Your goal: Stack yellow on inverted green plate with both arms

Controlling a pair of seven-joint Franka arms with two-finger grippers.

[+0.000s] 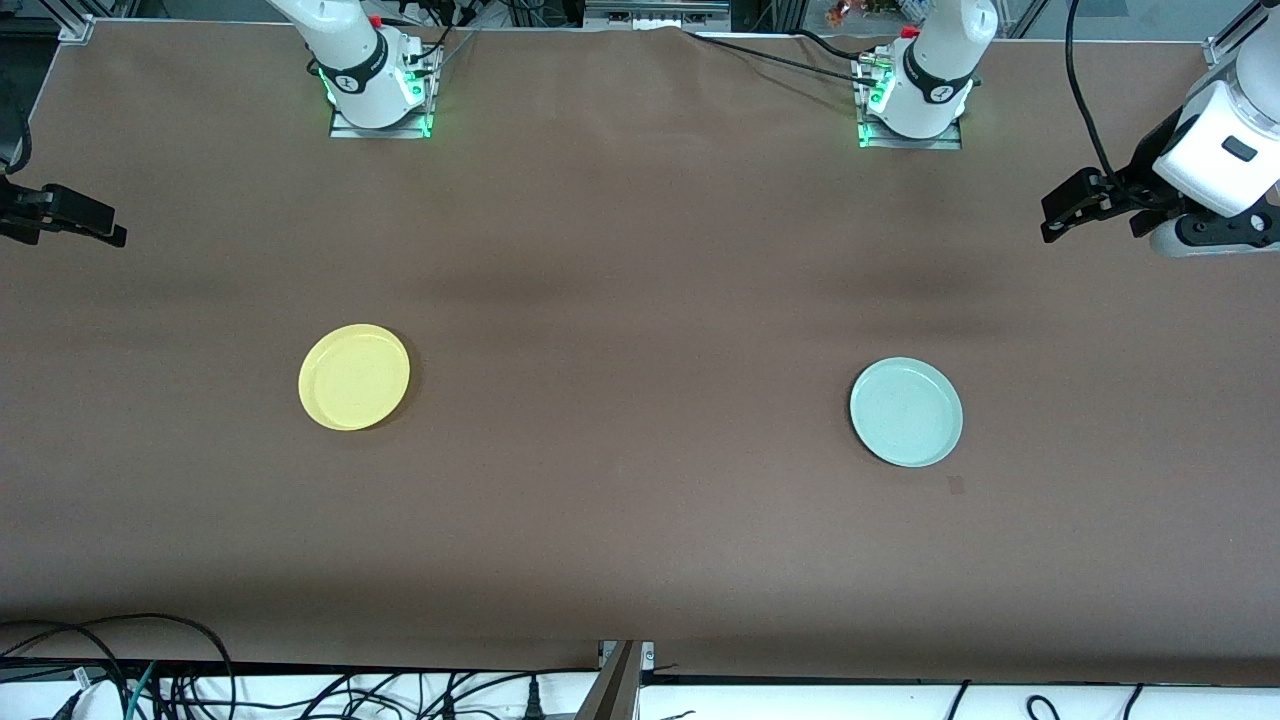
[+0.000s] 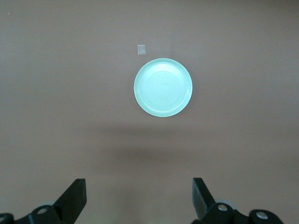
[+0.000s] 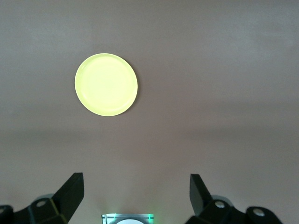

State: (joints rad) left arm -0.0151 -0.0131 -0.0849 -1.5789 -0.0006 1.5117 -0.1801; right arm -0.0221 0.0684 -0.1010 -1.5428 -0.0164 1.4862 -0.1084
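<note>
Yellow plate (image 1: 354,377): you will find it flat on the brown table (image 1: 640,520), rim up, toward the right arm's end, well apart from the green one.
Green plate (image 1: 906,412): it lies flat toward the left arm's end, upside down so its concentric rings show, slightly nearer the front camera than the yellow plate. A small pale patch (image 1: 955,485) sits on the table just beside it.
Left gripper (image 2: 140,198): you see its fingers spread wide and holding nothing. It hangs high over the left arm's end of the table, by the edge, well clear of the green plate, which shows between the two fingertips in the left wrist view.
Right gripper (image 3: 137,193): fingers likewise spread, nothing between them. It hangs over the right arm's end of the table, well apart from the yellow plate.
</note>
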